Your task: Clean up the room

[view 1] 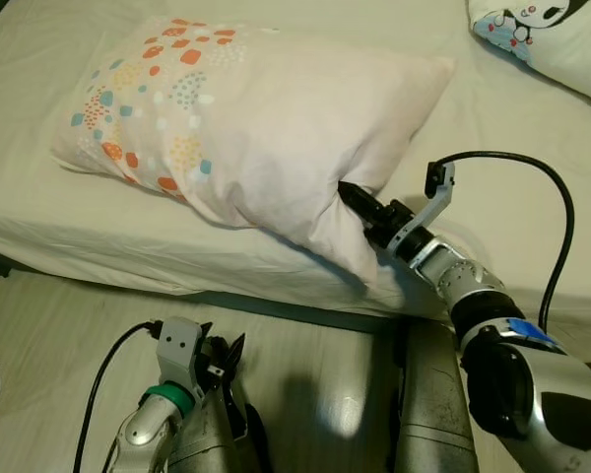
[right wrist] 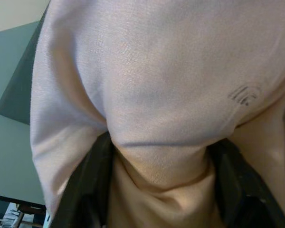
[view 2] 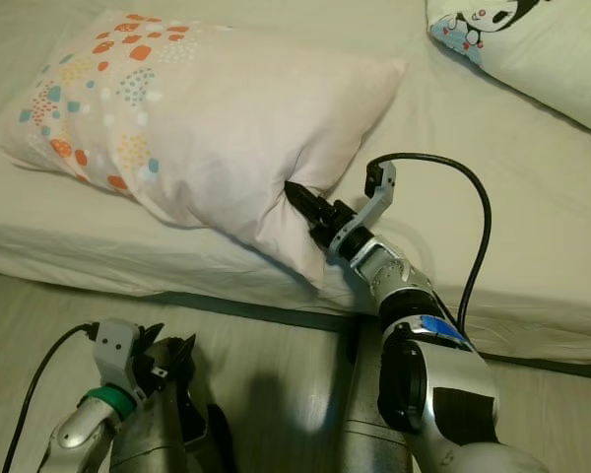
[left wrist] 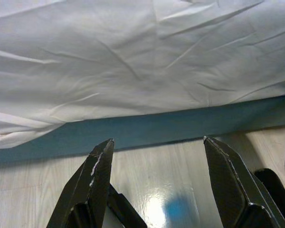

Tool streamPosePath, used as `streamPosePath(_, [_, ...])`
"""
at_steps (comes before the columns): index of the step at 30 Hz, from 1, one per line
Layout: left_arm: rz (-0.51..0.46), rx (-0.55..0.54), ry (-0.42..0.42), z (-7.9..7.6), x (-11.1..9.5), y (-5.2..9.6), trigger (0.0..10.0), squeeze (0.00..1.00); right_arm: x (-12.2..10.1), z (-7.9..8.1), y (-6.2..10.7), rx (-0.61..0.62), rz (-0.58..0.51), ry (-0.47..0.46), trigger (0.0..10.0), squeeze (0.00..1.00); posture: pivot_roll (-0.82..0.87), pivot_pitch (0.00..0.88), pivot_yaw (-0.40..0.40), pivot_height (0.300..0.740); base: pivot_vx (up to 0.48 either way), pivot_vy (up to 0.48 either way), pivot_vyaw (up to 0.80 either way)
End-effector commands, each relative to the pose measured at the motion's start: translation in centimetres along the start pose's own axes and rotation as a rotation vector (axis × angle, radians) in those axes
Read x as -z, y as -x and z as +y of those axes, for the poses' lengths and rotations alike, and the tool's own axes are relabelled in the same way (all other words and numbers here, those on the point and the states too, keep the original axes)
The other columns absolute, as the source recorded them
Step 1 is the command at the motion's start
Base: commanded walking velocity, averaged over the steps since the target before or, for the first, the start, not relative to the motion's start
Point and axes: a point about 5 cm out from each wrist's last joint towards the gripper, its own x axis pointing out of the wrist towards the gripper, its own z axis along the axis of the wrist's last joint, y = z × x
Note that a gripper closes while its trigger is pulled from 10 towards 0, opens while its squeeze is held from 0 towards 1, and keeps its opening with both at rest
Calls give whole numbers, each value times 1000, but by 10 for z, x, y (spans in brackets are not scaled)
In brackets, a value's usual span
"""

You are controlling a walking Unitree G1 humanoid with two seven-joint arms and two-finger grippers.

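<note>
So the right pincer [view 1: 353, 197] is reaching out over the edge of the bed [view 1: 512, 128] and it's got the pink pillow [view 1: 276, 118] by its near edge, fingers buried in the fabric and squeezing a bunched-up fold between them. In the right wrist view you can see the cloth pinched into a ridge between the two black fingers [right wrist: 88, 185], with the rest of the pillow ballooning out just beyond them. From that pincer the pillow stretches away toward the robot's left, lying on the cream sheet, with the spotty orange, teal and yellow patterned end being the part farthest from the grip. The fingertips themselves are swallowed by the pillow, so you can't really see how deep they go. A black cable [view 1: 532, 187] loops up from the right wrist. The left pincer [view 1: 222, 370] hangs low down over the pale wood floor [view 1: 69, 325], well apart from the pillow and below the mattress edge, fingers spread with nothing between them; its wrist view looks at the wrinkled sheet hanging over the dark bed base. Off past the right pincer, at the far corner of the bed, there's a second pillow [view 1: 552, 34] with a cartoon print, cut off by the frame so I can't tell what the drawing is.
</note>
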Motion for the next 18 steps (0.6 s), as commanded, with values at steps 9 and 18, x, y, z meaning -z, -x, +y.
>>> streamPosePath(9, [-32,-150,74,21,-5,-2,10000,0,-11,1,-3,31,-65,22,0,0,18,155,100,421,0,0,0])
streamPosePath(18, [-42,-196,134,25,-6,-8,10000,0,-48,6,-9,128,-116,173,0,0,-4,114,78,421,0,0,0])
